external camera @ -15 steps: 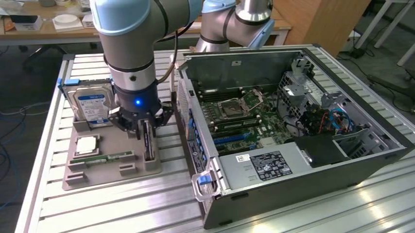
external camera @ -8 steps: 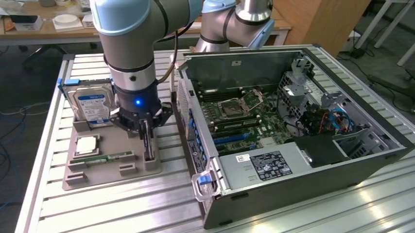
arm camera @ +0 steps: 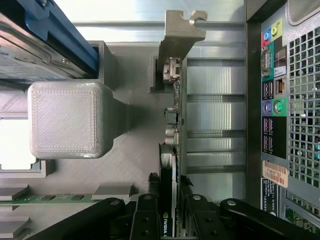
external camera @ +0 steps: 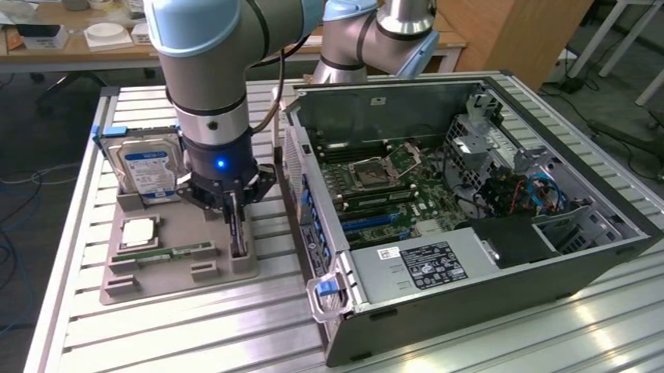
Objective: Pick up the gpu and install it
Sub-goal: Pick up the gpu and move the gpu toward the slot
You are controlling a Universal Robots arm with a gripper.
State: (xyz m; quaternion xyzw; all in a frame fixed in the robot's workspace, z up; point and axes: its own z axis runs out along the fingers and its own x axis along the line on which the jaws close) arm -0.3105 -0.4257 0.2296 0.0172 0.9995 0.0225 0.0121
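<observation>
Grey printed plastic tray (external camera: 192, 221) on the slatted metal counter (external camera: 155, 334), just to the exterior view's left of the open computer case (external camera: 467, 311); upright in the tray's far slot, a silver hard drive (external camera: 145, 167) with a blue-white label; nearer the camera, a square processor chip (external camera: 138, 231) flat in its recess and a narrow green memory stick (external camera: 166, 252) on its long edge in slots; along the tray's edge nearest the case, the gpu (external camera: 241, 242), standing on its long edge in a slot. Directly above that card, the arm's pincer (external camera: 236, 211), lowered onto its top edge and set astride it. From the wrist camera, the gpu (arm camera: 169, 145) edge-on, thin and dark (metal bracket at its far end), its near end lost inside the black pincer (arm camera: 169, 202); narrow spacing there, clamped on the card. Beside it, bare counter slats and the case's rear ports (arm camera: 272, 100).
</observation>
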